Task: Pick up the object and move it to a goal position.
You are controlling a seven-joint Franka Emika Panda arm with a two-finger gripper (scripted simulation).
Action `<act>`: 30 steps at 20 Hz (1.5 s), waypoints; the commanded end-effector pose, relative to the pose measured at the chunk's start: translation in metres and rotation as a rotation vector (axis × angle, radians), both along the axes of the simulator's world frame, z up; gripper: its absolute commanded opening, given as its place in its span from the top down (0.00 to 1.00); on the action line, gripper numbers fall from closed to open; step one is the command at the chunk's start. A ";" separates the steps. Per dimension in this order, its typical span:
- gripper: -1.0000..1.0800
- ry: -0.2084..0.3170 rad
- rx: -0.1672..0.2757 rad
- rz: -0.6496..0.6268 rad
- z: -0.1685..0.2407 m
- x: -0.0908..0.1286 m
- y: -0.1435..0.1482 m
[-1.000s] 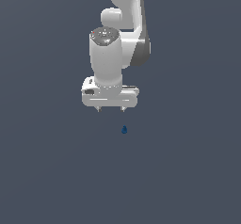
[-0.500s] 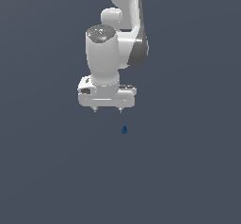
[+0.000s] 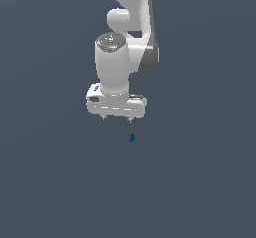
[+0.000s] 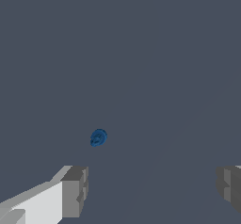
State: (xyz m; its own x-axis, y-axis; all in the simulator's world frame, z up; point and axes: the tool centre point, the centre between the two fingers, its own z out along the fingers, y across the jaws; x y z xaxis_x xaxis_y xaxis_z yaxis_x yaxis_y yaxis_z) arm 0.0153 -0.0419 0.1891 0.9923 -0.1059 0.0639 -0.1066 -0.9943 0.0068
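Note:
The object [image 3: 132, 137] is a tiny dark-blue item with a narrow top and a wider rounded base, standing on the grey floor. It also shows in the wrist view [image 4: 98, 137], seen from above. My white gripper [image 3: 116, 119] hangs above the floor, just up and toward the exterior view's left of the object, apart from it. The jaws are wide open and empty. In the wrist view the grey fingertips [image 4: 75, 190] stand far apart, with the object ahead of the gap between them, nearer the left fingertip.
A plain dark grey floor [image 3: 200, 182] fills both views. The white arm [image 3: 130, 12] rises behind the gripper to the frame's upper edge.
The gripper has moved down slightly and a little toward the object over the last second. The object has not moved. The jaws stay open.

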 end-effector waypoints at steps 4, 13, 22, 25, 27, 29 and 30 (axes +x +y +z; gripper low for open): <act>0.04 0.009 0.010 -0.095 -0.014 0.001 0.010; 0.04 0.028 0.026 -0.305 -0.046 0.001 0.031; 0.04 0.045 0.033 -0.507 -0.076 -0.001 0.050; 0.04 0.050 0.034 -0.556 -0.083 -0.002 0.055; 0.04 0.052 0.034 -0.583 -0.087 -0.002 0.057; 0.04 0.053 0.034 -0.605 -0.091 -0.003 0.059; 0.04 0.054 0.034 -0.614 -0.092 -0.003 0.060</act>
State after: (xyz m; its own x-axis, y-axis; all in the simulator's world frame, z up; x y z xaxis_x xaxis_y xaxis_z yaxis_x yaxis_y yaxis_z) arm 0.0127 0.0168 0.0993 0.7628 -0.6467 0.0027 -0.6467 -0.7628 -0.0029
